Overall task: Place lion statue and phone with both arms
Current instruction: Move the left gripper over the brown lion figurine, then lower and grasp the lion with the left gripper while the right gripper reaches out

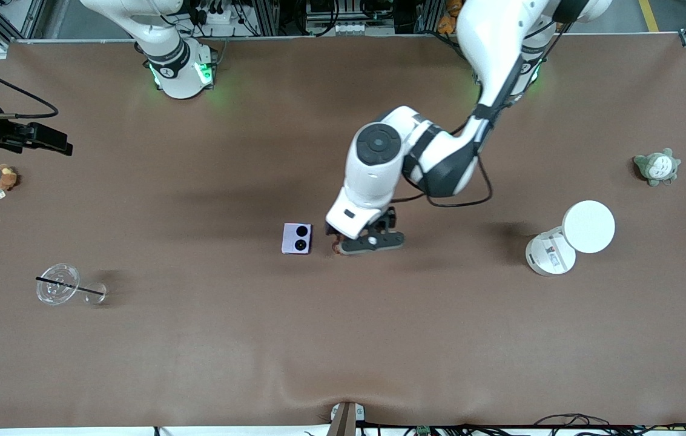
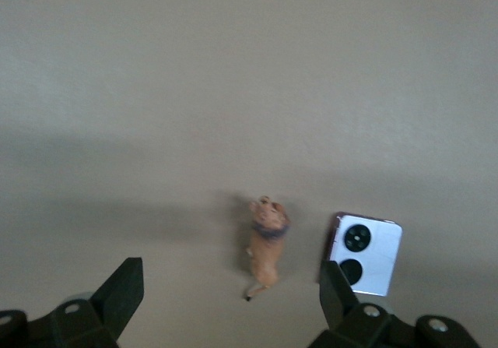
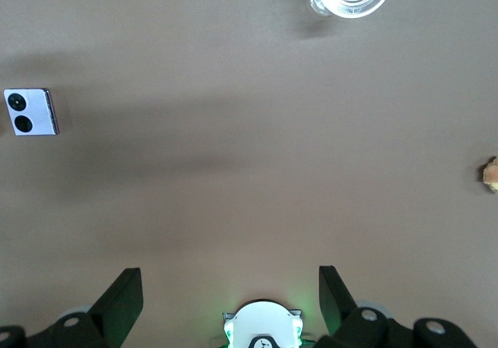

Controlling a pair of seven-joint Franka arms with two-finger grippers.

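The left pincer hung wide open and empty over the lion – lying just beside the phone mid-table – evidently lined up to grasp it, while the right pincer, also open and empty, waited.

The brown table bears the phone, lion statue, white container, clear cup and two plush toys.

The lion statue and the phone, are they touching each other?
Apart. The left wrist view shows a strip of bare table between the lion statue and the phone, which lie side by side.
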